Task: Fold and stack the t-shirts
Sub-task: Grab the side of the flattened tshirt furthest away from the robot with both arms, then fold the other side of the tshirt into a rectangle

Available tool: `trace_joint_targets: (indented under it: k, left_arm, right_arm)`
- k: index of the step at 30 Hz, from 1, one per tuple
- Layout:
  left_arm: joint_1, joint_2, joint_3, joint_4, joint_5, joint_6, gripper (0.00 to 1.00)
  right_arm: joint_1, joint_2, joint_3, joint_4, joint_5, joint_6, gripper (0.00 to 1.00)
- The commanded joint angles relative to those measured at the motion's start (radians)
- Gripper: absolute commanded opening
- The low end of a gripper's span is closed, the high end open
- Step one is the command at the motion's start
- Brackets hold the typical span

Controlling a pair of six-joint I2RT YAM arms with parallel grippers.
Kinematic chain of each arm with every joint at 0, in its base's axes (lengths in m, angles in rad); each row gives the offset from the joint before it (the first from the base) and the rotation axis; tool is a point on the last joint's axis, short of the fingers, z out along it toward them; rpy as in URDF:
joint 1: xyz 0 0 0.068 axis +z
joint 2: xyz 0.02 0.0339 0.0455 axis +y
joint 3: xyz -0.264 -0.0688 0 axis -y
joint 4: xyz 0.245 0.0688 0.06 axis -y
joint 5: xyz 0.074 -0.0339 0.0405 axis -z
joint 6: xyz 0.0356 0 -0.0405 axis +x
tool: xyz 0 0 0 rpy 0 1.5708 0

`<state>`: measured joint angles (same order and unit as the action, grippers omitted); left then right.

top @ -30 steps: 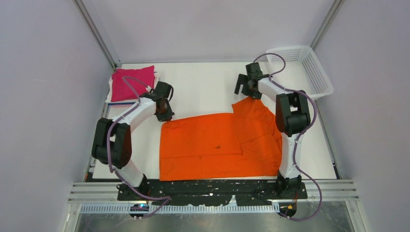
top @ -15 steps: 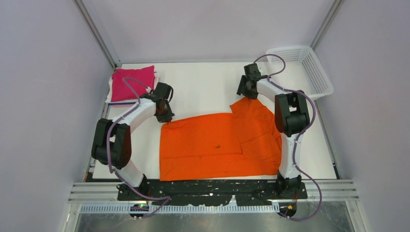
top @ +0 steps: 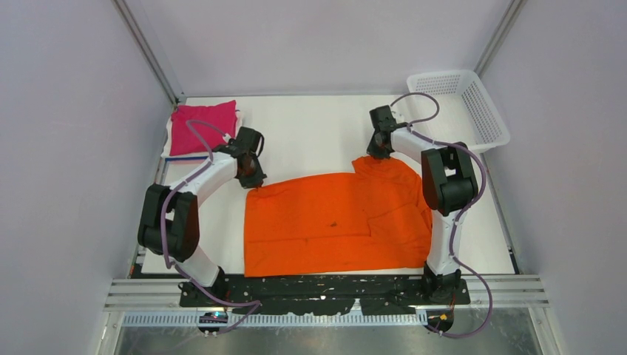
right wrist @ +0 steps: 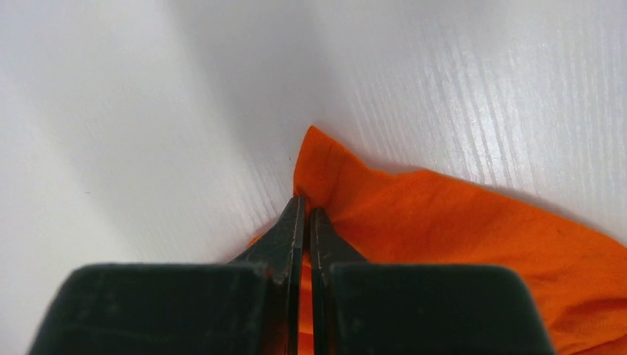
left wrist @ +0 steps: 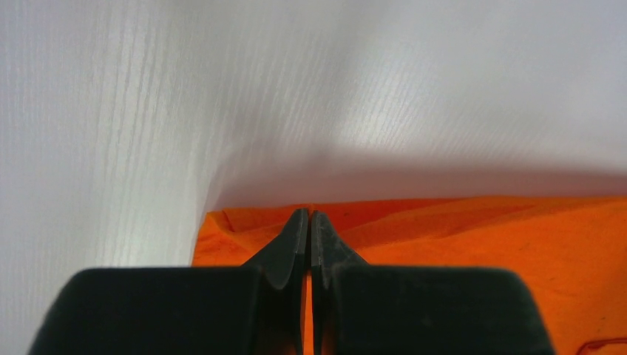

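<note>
An orange t-shirt point(top: 333, 222) lies partly folded on the white table, near the front middle. My left gripper point(top: 252, 177) is shut on its far left corner; in the left wrist view orange cloth point(left wrist: 458, 237) sits pinched between the closed fingers of that gripper point(left wrist: 310, 216). My right gripper point(top: 376, 154) is shut on the shirt's far right corner, and the right wrist view shows the orange corner point(right wrist: 325, 159) poking out past the closed tips of the gripper point(right wrist: 307, 203). A folded magenta-pink t-shirt point(top: 201, 127) rests at the back left, on top of other folded cloth whose white and blue edge point(top: 181, 158) shows underneath.
A white lattice basket point(top: 462, 107) stands at the back right corner. Grey walls with metal posts point(top: 148, 52) close in the table on three sides. The arm bases sit on a black plate point(top: 325, 288) at the near edge.
My right gripper has moved low over the table onto the orange shirt's far right corner and has shut on it. The left gripper has held its grip, barely moving.
</note>
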<state>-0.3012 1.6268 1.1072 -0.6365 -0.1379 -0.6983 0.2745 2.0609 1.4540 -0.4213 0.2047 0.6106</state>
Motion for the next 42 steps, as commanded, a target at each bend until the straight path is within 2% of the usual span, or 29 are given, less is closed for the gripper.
trace_joint_targets:
  k: [1,5,10,17,22,28,36,42]
  left_arm:
    - [-0.003,-0.05,-0.008,0.028,-0.003,0.011,0.0]
    - [-0.003,-0.083,-0.022,0.033,-0.003,0.009,0.0]
    - [-0.006,-0.131,-0.063,0.06,0.014,0.005,0.0]
    - [-0.038,-0.233,-0.157,0.081,0.012,-0.007,0.0]
    - [-0.068,-0.299,-0.225,0.087,-0.002,-0.016,0.0]
    - [-0.092,-0.384,-0.298,0.079,-0.013,-0.024,0.0]
    - [-0.101,-0.464,-0.354,0.047,-0.049,-0.034,0.0]
    - [-0.101,-0.493,-0.374,0.039,-0.031,-0.027,0.0]
  right_arm:
    - [0.008,-0.057,-0.014,0.027,0.082,-0.015,0.05]
    - [0.01,-0.162,-0.067,0.132,0.123,-0.103,0.05]
    - [0.019,-0.331,-0.222,0.231,0.111,-0.188,0.05]
    - [0.044,-0.539,-0.432,0.259,0.125,-0.188,0.05]
    - [0.091,-0.684,-0.53,0.184,0.214,-0.162,0.05]
    - [0.141,-0.93,-0.641,0.055,0.31,-0.122,0.05]
    - [0.205,-1.176,-0.718,-0.163,0.342,-0.064,0.05]
    - [0.255,-1.277,-0.77,-0.282,0.325,-0.029,0.05]
